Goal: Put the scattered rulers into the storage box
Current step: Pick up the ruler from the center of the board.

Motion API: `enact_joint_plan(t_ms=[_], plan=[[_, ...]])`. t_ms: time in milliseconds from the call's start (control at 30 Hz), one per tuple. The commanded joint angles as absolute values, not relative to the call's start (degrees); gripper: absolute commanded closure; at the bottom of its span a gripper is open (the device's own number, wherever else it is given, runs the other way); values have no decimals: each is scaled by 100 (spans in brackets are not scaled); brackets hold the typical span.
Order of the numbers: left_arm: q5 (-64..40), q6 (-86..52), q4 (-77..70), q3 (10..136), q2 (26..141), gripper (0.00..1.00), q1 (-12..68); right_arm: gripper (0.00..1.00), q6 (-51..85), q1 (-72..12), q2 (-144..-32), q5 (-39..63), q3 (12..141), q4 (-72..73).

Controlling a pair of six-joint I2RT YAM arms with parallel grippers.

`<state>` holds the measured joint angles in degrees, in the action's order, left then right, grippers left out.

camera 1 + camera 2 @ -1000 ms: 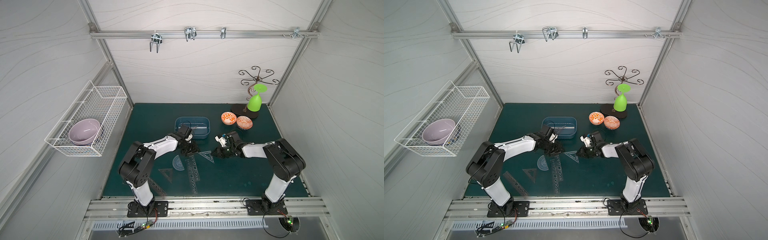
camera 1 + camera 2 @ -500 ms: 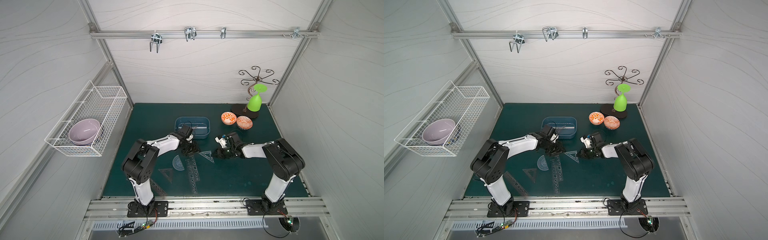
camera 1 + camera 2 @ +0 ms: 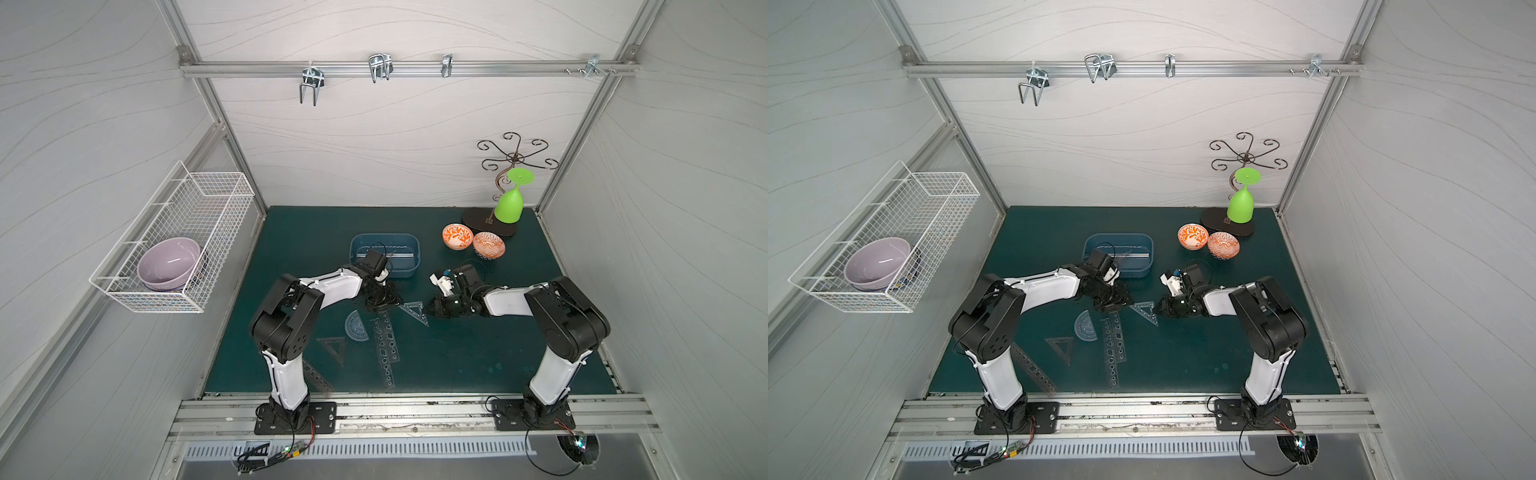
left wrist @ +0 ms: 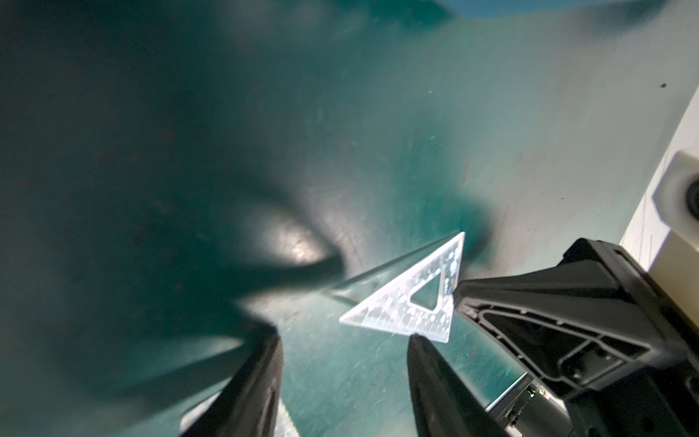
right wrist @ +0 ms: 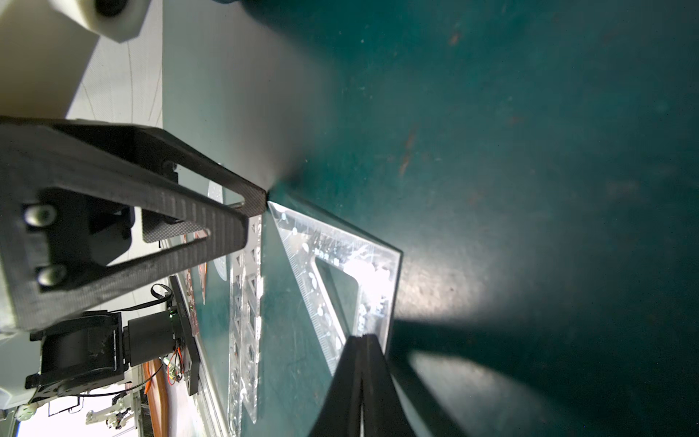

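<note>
Seven rulers (image 3: 356,328), one box (image 3: 384,272) — two orange bowls (image 3: 457,237)

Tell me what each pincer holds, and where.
Left pincer: open, nothing. Right pincer: shut at one edge of the small clear plastic triangular set square; pinching or pressing, unclear.

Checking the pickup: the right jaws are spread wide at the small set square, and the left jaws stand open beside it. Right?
Not quite: the right wrist view shows the right gripper with jaws shut, tips together at the edge of the small set square. The left gripper does stand open beside it.
</note>
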<state>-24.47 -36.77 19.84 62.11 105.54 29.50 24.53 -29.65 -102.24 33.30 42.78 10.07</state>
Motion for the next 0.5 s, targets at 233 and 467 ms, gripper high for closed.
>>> enact_joint_plan(t_ms=[233, 467], plan=[[-2601, -3700, 1839, 6394, 10881, 50, 3133, 91, 2338, -2944, -10466, 2883, 4210, 464], [-2501, -3683, 1837, 6391, 10998, 54, 3138, 92, 2337, -2927, -10520, 2894, 4210, 469]])
